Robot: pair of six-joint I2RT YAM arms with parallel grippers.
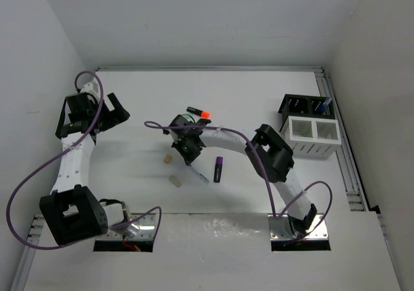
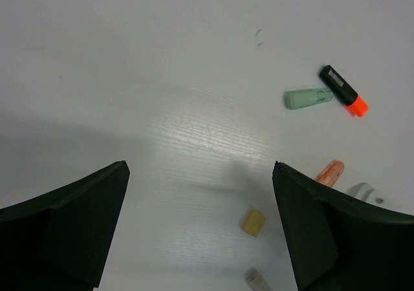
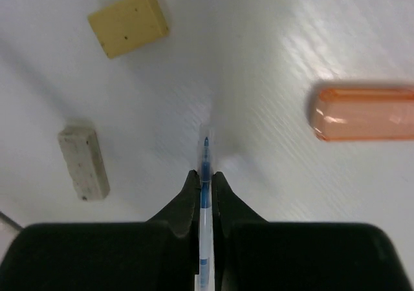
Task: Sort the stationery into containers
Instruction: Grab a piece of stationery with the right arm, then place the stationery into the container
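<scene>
The right fingers (image 3: pixel 191 199) are pinched shut on a thin blue pen (image 3: pixel 206 158), near the middle of the white bench (image 3: pixel 259 39). To the left of the pen lie a yellow-beige block eraser (image 3: pixel 128 22) and a paler grey-beige eraser (image 3: pixel 83 163). A stubby translucent orange highlighter (image 3: pixel 365 113) lies on the pen's other side. A purple-black highlighter (image 1: pixel 218 169) lies to the right. Farther back, a black highlighter with an orange tip (image 1: pixel 198 112) lies just beside a mint green highlighter (image 2: pixel 308 98). The left fingers (image 2: pixel 77 220) stand wide apart, holding nothing, at the far left. A white slatted box (image 1: pixel 314 136), with a black divided organiser (image 1: pixel 306 105) just behind it, sits at the right, well apart from the pen.
</scene>
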